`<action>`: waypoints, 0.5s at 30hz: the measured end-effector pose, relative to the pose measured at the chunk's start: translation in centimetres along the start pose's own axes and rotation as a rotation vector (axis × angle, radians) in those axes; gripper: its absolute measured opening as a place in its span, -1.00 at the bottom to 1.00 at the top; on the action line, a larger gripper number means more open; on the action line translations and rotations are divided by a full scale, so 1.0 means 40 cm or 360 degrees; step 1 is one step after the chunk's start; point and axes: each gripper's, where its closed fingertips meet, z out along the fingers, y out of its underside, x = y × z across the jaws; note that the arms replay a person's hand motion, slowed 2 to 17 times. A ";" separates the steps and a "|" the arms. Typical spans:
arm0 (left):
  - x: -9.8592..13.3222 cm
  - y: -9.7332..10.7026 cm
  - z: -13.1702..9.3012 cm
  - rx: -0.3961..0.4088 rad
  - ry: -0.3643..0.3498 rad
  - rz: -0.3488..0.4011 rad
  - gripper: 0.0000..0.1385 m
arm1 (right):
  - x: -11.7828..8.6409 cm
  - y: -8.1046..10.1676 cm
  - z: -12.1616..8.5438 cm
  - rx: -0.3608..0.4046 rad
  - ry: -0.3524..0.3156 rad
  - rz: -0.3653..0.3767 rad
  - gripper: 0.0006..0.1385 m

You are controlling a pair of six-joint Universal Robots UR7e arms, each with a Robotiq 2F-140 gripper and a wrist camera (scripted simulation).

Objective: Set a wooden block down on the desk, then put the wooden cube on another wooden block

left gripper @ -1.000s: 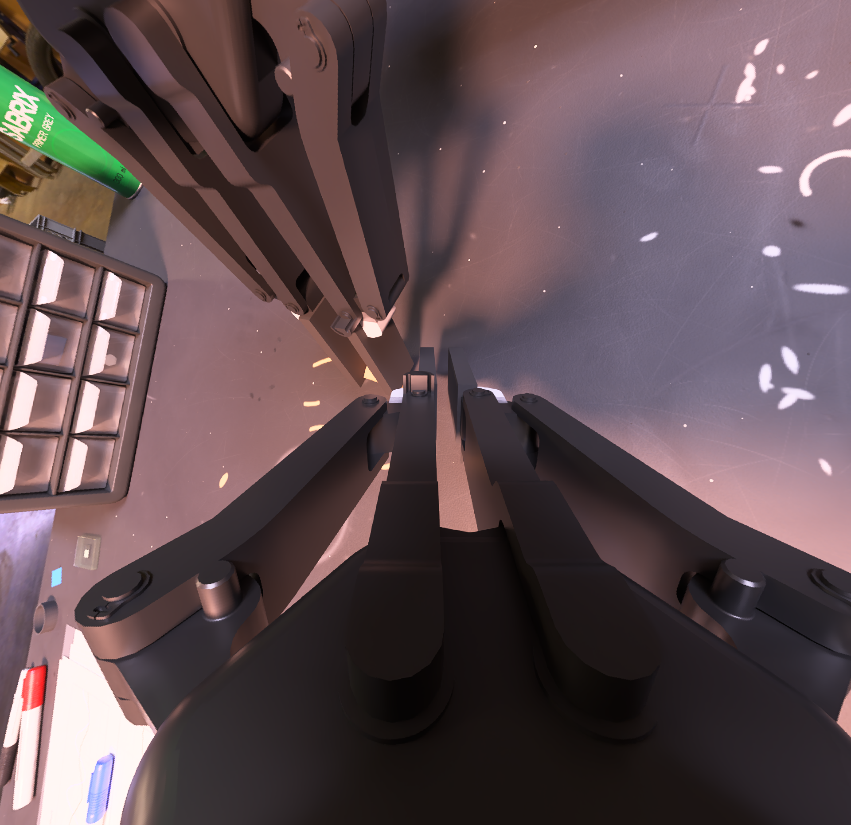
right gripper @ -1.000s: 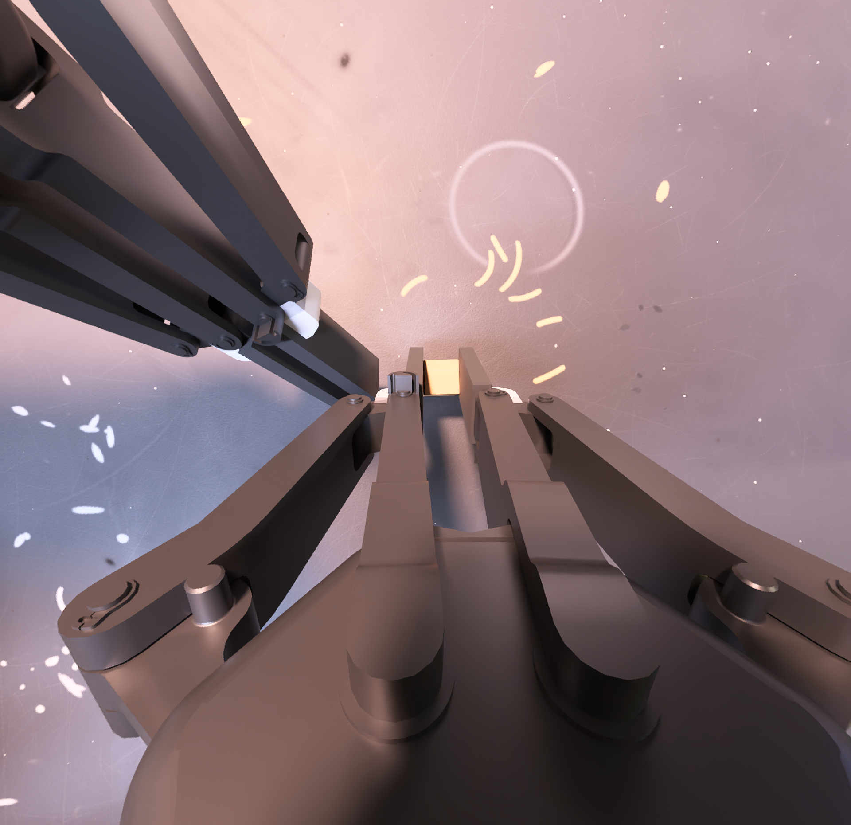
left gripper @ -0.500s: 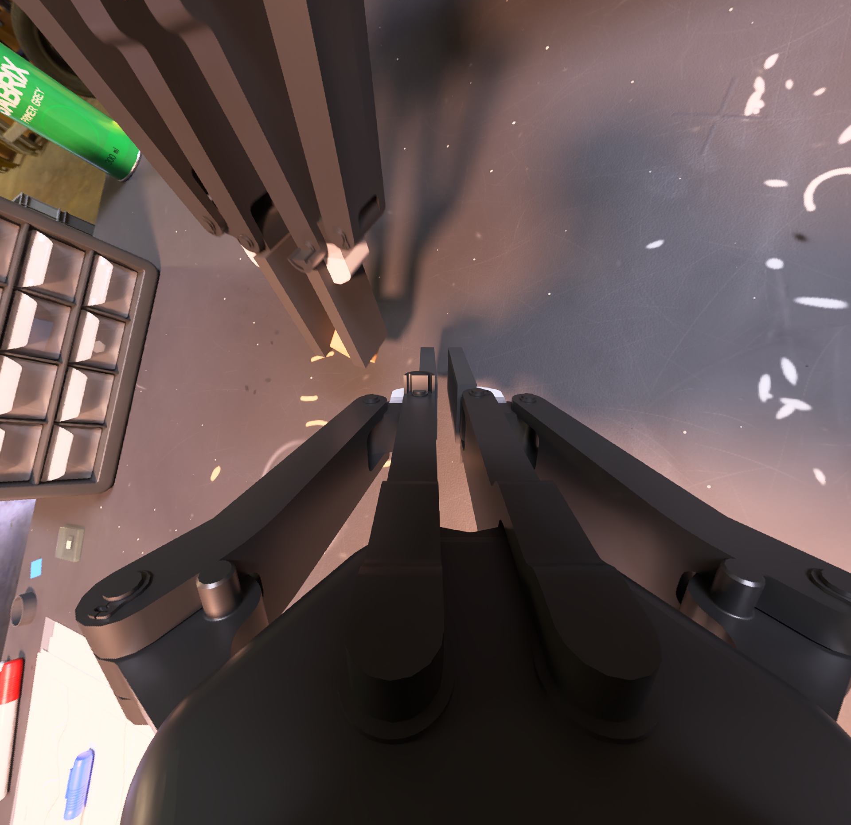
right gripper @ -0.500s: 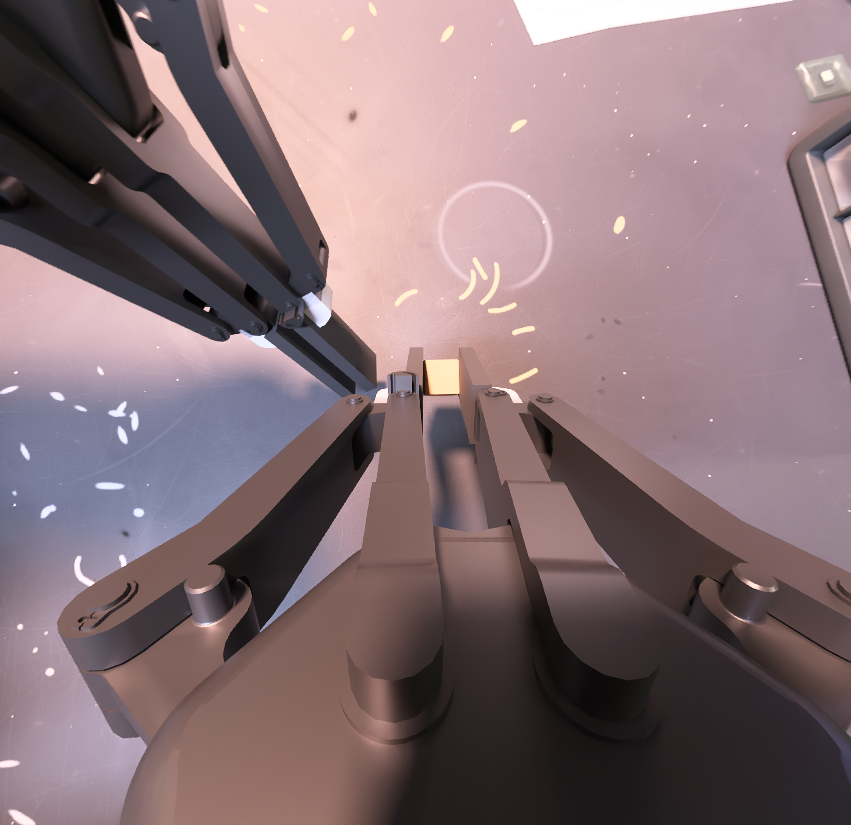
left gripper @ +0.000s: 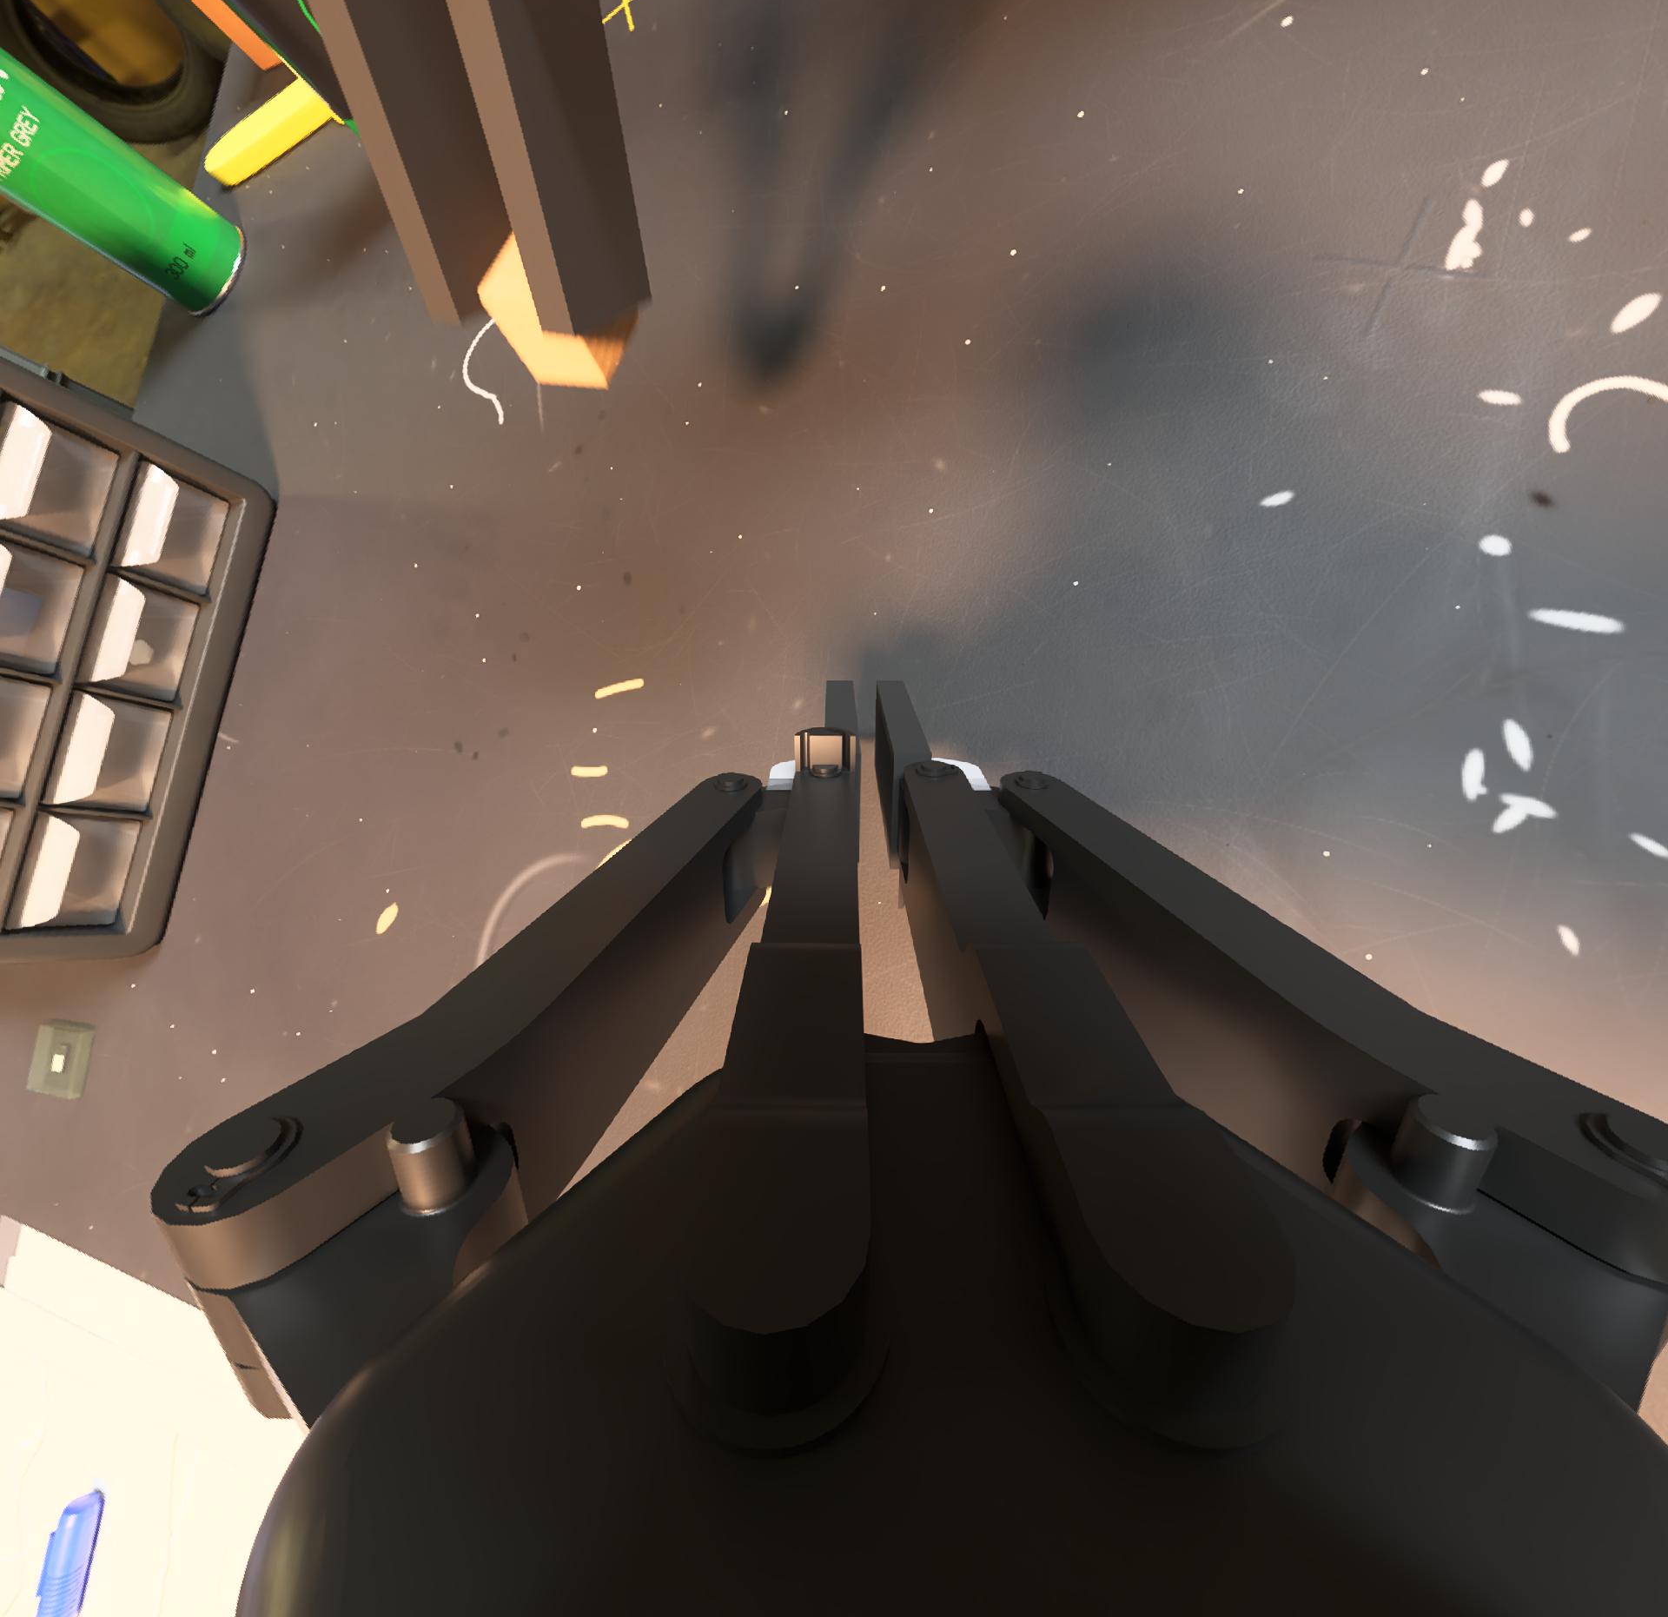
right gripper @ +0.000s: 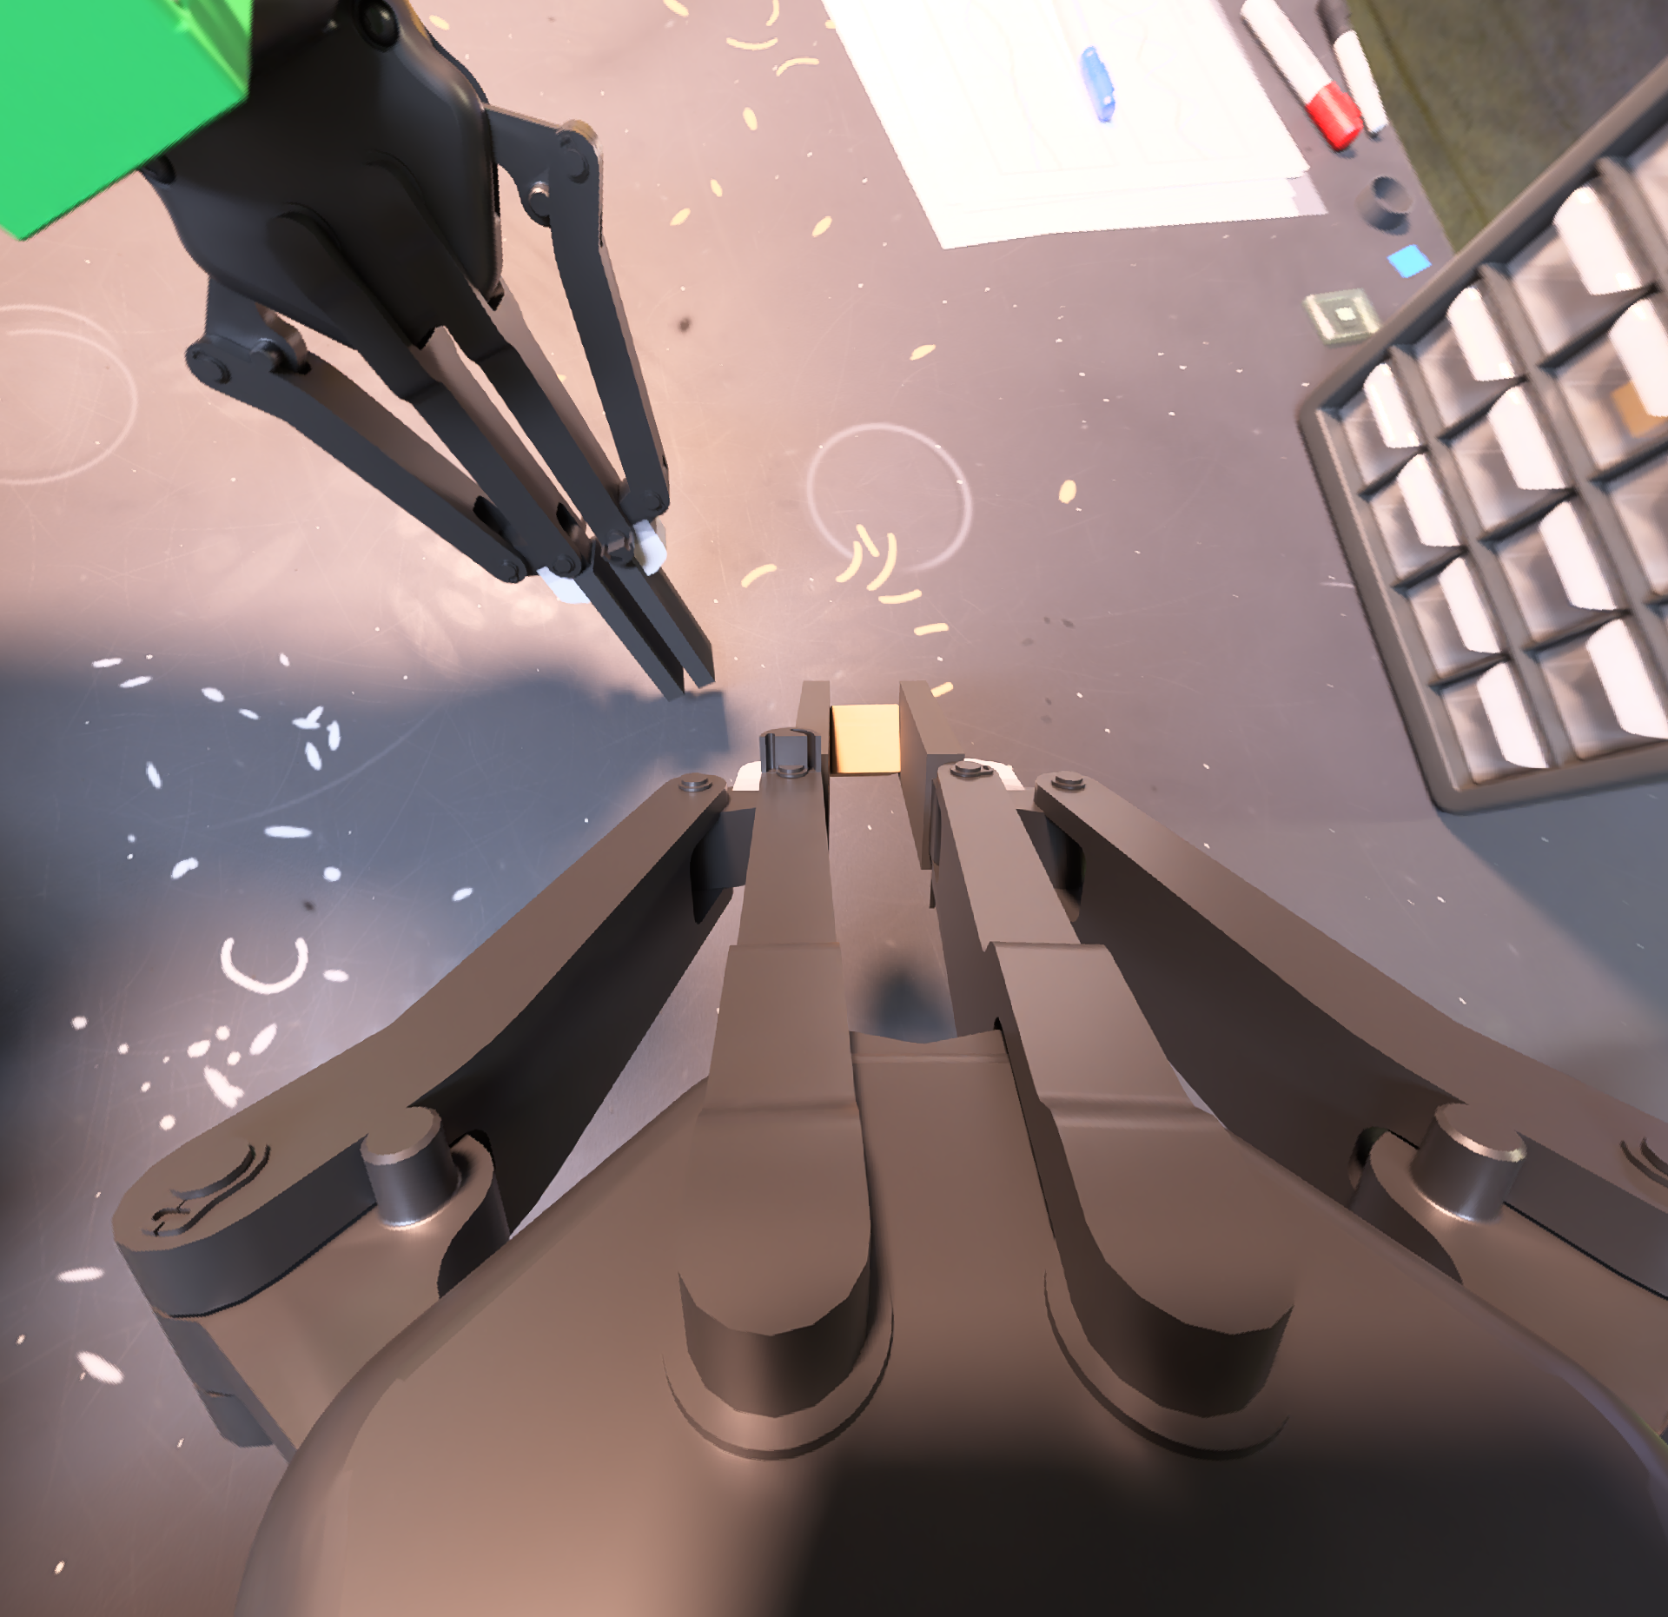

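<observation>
Item one, the wooden cube: you have it pinched between the two fingers of your right gripper, which is closed down to the cube's width and carries it clear above the desk; from the left wrist view the same cube shows as a pale orange block protruding below the right gripper's fingers at upper left. Item two, your left gripper: its fingers are drawn nearly together with only a thin slit between them and nothing in it; in the right wrist view it hangs just to the left of the cube, tips pointing down at the desk, apart from the cube. Item three, the desk: dark, scuffed, speckled with white and yellow paint marks and a faint chalk ring just beyond the cube. Item four, a dark compartment tray with pale inserts at the right of the right wrist view, one cell showing something orange-brown, too small for you to identify. Item five, white paper sheets at the far side with a blue pen on them and a red-capped marker beside them. Item six, a green can standing at the desk edge.
</observation>
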 end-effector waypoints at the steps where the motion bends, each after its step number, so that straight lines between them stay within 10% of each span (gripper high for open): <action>1: 0.000 0.001 0.000 -0.0001 0.0005 -0.0006 -0.90 | 0.006 0.006 -0.019 0.0008 0.0013 0.0005 -0.71; 15: -0.005 0.005 -0.002 -0.0002 0.0063 -0.0089 -0.91 | 0.103 0.177 -0.285 -0.0060 0.0255 0.0079 -0.71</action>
